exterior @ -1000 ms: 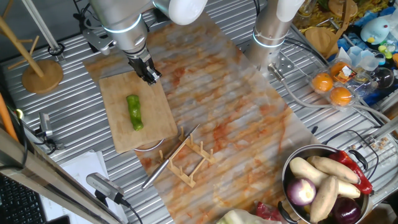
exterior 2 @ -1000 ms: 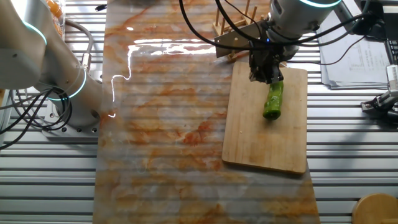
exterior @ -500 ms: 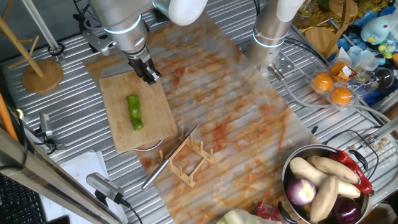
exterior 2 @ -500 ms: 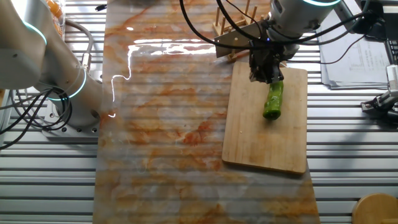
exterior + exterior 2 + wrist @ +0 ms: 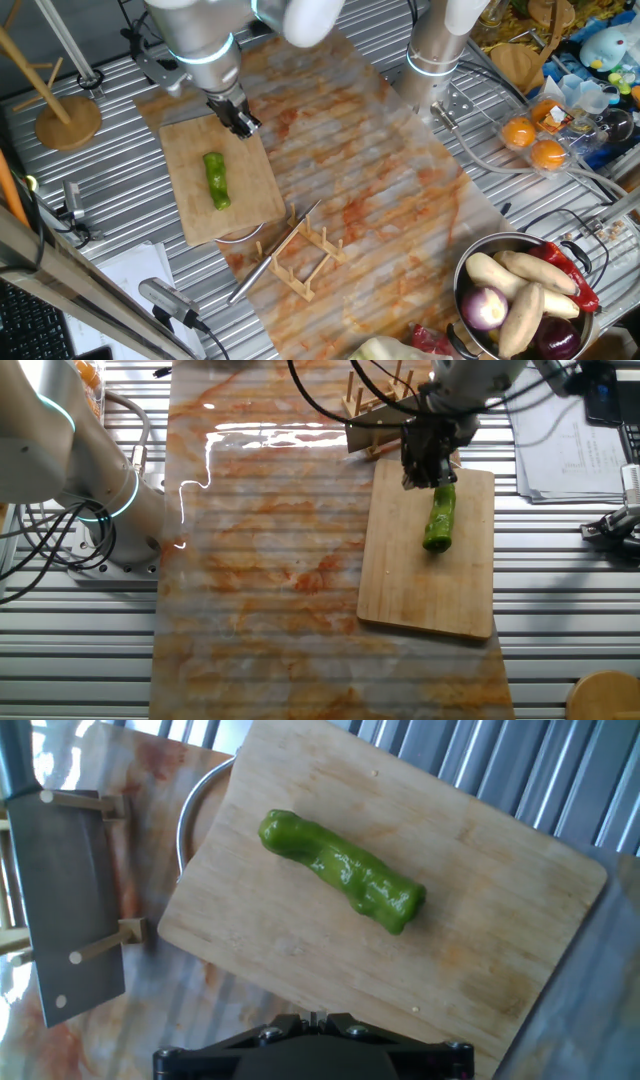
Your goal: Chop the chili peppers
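Chili pepper: one whole glossy green chili pepper, slightly bent and uncut, lies flat near the middle of the cutting board.
Cutting board: one pale wooden cutting board sits on the metal-slatted table, largely on top of an orange-stained translucent mat. In the hand view, part of a round metal rim shows under one board edge.
Gripper: one black two-finger gripper hangs over the board's edge, just past one end of the pepper and apart from it. It holds nothing that can be seen; the jaws are closed.
Cleaver: one cleaver with a broad grey blade rests in a wooden slotted rack off the board's far end.
Second arm: one more white robot arm stands at the mat's far edge, away from the board.
Bowl: one metal bowl near the table corner holds pale tubers, a red onion and dark red peppers.
Oranges: two oranges sit in a clear tray.
Change from half a second earlier: the arm's upper body has shifted slightly; the gripper has stayed in place. Pepper, board and cleaver lie as before.
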Controlling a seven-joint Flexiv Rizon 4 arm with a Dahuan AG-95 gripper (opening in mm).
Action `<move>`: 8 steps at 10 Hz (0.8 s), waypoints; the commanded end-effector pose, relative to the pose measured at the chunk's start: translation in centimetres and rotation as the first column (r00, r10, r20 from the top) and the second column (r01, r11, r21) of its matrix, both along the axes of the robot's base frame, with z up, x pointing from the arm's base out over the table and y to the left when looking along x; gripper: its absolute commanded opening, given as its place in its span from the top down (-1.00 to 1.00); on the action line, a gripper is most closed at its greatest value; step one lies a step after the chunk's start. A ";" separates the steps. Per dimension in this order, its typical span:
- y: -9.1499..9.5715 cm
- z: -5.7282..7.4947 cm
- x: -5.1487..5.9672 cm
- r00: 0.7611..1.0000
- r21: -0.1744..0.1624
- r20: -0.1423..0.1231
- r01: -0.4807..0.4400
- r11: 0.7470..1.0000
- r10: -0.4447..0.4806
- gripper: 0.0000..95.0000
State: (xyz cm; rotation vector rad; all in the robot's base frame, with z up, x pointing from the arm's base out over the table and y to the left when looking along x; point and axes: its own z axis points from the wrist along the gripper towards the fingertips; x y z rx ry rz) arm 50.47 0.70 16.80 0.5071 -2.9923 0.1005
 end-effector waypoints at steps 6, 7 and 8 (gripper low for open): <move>1.3 0.0 1.0 0.999 -0.074 0.024 -0.040 0.997 0.042 1.00; 1.3 0.0 1.0 0.999 -0.073 0.023 -0.045 0.996 0.046 1.00; 1.3 0.0 1.0 0.999 -0.074 0.020 -0.048 0.996 0.049 1.00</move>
